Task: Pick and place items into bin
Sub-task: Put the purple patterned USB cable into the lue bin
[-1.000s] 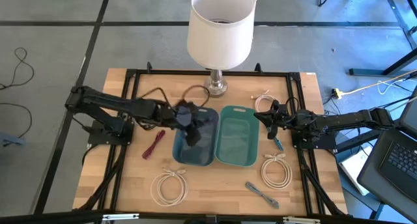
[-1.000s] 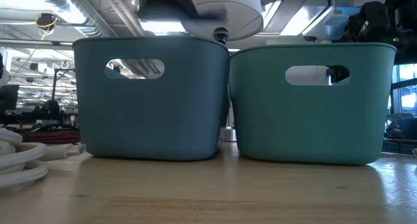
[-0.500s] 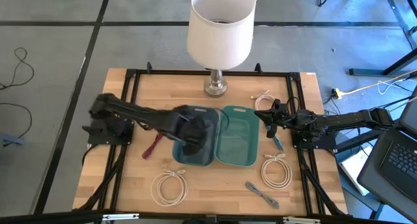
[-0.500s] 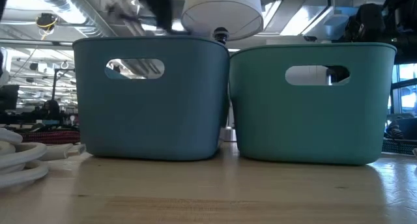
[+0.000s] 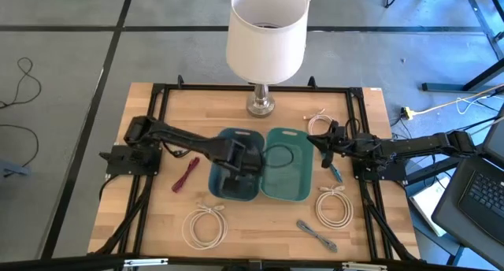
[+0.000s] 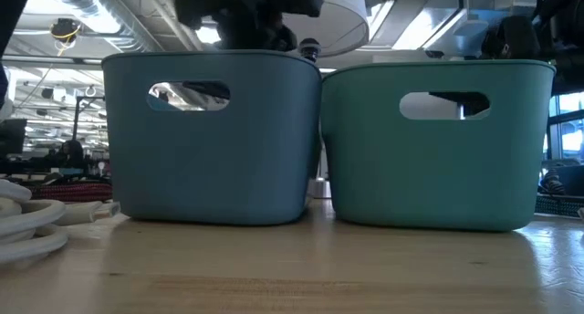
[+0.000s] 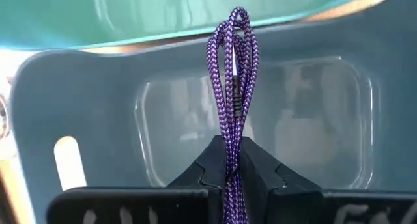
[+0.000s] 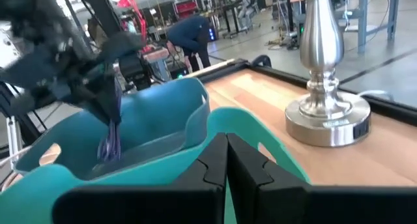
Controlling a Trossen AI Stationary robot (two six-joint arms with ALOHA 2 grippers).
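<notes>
Now the left gripper point(image 7: 229, 175) hangs over the blue bin point(image 5: 234, 170), clamped on the purple cable point(image 7: 232, 87), apparently poised to drop it in. Beyond the teal bin point(image 5: 288, 165), the right gripper point(image 5: 321, 142) waits closed and empty.

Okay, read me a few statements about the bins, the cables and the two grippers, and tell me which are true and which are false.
1. The left gripper is shut on a purple cord. True.
2. The left gripper is over the teal bin. False: it is over the blue bin.
3. The right gripper holds a white cable. False: it is shut and holds nothing, beside the teal bin.
4. A thin black cable lies in the teal bin. False: that bin is empty.
5. The red strap is inside the blue bin. False: it lies on the table, outside the bin.
</notes>
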